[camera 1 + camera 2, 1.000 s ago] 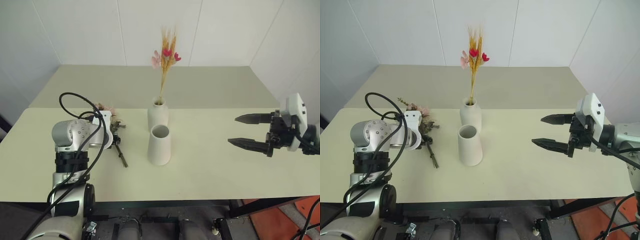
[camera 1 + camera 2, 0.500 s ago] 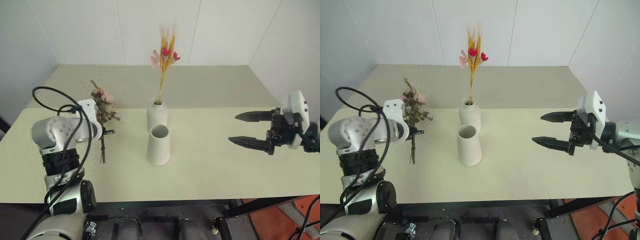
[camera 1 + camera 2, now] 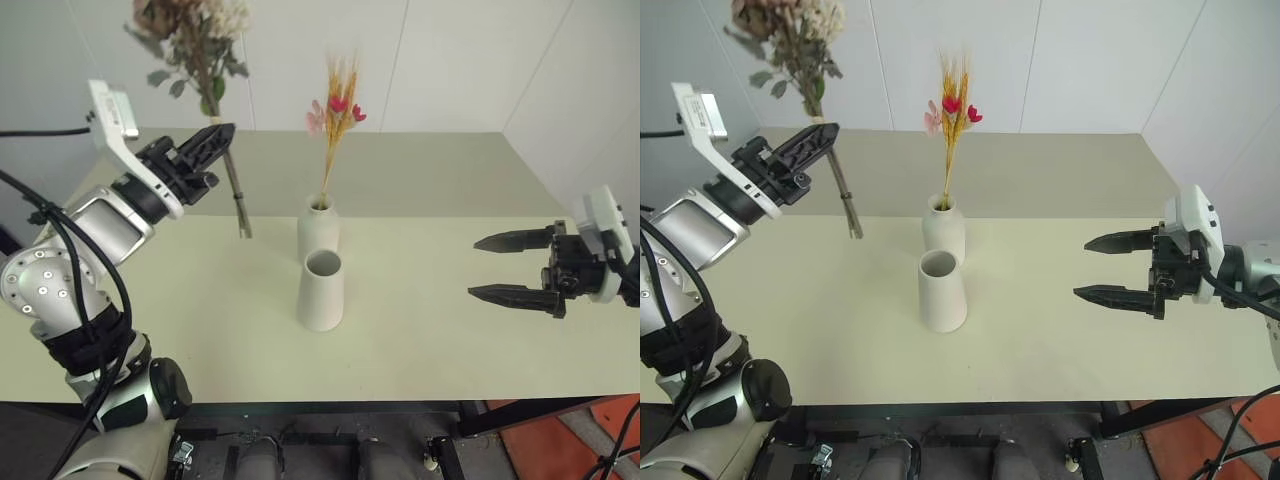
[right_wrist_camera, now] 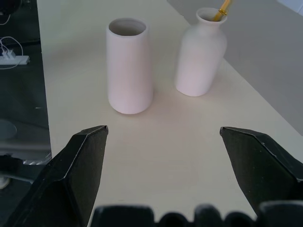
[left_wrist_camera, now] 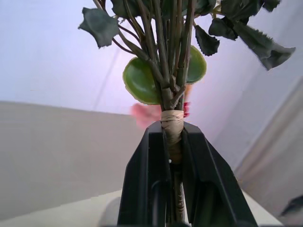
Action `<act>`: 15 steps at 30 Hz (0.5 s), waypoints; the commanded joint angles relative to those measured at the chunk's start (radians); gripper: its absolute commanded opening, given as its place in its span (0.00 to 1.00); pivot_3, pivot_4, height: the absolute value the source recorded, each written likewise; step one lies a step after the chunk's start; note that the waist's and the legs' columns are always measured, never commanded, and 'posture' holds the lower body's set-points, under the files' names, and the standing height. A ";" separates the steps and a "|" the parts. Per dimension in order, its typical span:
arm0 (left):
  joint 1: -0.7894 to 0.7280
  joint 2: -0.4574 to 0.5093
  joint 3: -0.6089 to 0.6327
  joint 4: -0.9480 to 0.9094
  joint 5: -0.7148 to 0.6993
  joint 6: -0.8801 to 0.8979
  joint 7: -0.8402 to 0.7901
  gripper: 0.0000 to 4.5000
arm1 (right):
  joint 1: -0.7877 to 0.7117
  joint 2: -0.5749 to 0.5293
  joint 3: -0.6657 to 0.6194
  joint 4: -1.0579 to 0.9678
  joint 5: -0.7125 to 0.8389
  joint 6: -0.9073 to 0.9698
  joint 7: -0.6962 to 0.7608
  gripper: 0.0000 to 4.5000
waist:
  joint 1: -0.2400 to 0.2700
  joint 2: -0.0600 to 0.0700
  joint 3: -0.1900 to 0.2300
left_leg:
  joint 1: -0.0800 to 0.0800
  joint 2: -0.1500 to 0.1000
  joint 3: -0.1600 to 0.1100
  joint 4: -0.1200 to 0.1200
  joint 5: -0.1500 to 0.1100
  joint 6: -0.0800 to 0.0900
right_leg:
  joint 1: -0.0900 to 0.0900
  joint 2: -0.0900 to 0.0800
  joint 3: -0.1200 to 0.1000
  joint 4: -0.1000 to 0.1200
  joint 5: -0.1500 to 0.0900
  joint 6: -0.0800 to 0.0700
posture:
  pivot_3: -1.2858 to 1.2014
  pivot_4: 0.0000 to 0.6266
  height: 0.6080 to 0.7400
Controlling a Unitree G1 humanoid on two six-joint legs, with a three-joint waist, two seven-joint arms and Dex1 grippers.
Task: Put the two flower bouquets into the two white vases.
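While the right gripper gapes, the left gripper clamps the leafy bouquet's taped stem.

Two bouquets, two white vases, one table.

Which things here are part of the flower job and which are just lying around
Part of the job:
- rose bouquet, held by the left gripper
- wheat bouquet, standing in the bottle vase
- cone vase, empty
- right gripper, open, holding nothing

Just lying about:
- nothing on the table apart from the vases
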 commanded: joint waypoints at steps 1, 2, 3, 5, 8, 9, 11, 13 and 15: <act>-0.036 -0.015 -0.076 -0.027 -0.059 -0.067 -0.066 0.02 | 0.016 -0.018 -0.065 -0.034 0.022 -0.012 0.002 1.00 | 0.000 0.000 0.000 | 0.000 0.000 0.000 0.000 0.000 0.000 | 0.000 0.000 0.000 0.000 0.000 0.000 | 0.52 0.24 1.00; -0.035 -0.016 -0.103 -0.026 -0.055 -0.083 -0.080 0.02 | 0.020 -0.018 -0.068 -0.038 0.022 -0.012 -0.005 1.00 | 0.000 0.000 0.000 | 0.000 0.000 0.000 0.000 0.000 0.000 | 0.000 0.000 0.000 0.000 0.000 0.000 | 0.52 0.24 1.00; -0.034 -0.019 -0.137 -0.027 -0.047 -0.102 -0.102 0.02 | 0.027 -0.018 -0.073 -0.043 0.022 -0.012 -0.009 1.00 | -0.001 0.000 0.000 | 0.000 0.000 0.000 0.000 0.000 0.000 | 0.000 0.000 0.000 0.000 0.000 0.000 | 0.52 0.24 1.00; -0.025 -0.037 -0.196 -0.028 -0.027 -0.141 -0.124 0.02 | 0.040 -0.016 -0.083 -0.052 0.026 -0.011 -0.014 1.00 | -0.003 0.000 0.000 | 0.001 0.000 0.000 0.000 0.000 0.000 | 0.000 0.000 0.000 0.000 -0.001 0.001 | 0.52 0.24 1.00; 0.026 -0.070 -0.330 -0.068 0.108 -0.283 -0.163 0.02 | 0.062 -0.012 -0.103 -0.071 0.033 -0.006 -0.024 1.00 | -0.003 0.000 0.000 | 0.001 0.000 0.000 0.000 0.000 0.000 | 0.001 0.000 0.001 0.000 -0.001 0.002 | 0.52 0.24 1.00; 0.049 -0.083 -0.362 -0.079 0.151 -0.344 -0.186 0.02 | 0.071 -0.011 -0.110 -0.078 0.035 -0.004 -0.028 1.00 | -0.002 0.000 0.000 | 0.001 0.000 0.000 0.000 0.000 0.000 | 0.001 0.000 0.001 0.000 -0.001 0.001 | 0.52 0.24 1.00; 0.078 -0.097 -0.403 -0.082 0.205 -0.417 -0.202 0.02 | 0.088 -0.010 -0.126 -0.092 0.040 0.001 -0.035 1.00 | -0.003 0.000 0.000 | 0.001 0.000 0.001 0.000 0.000 0.000 | 0.001 0.000 0.002 0.000 0.000 0.000 | 0.52 0.24 1.00; 0.098 -0.094 -0.431 -0.078 0.237 -0.456 -0.224 0.02 | 0.105 -0.010 -0.143 -0.104 0.044 0.005 -0.038 1.00 | -0.003 0.000 0.000 | 0.001 0.000 0.001 0.000 0.000 0.000 | 0.000 0.001 0.002 0.000 0.001 -0.002 | 0.52 0.24 1.00; 0.118 -0.082 -0.451 -0.077 0.260 -0.482 -0.248 0.02 | 0.120 -0.011 -0.156 -0.116 0.050 0.009 -0.044 1.00 | -0.002 0.000 0.000 | 0.001 0.000 0.001 0.000 0.000 0.000 | 0.000 0.001 0.002 0.000 0.000 -0.001 | 0.52 0.24 1.00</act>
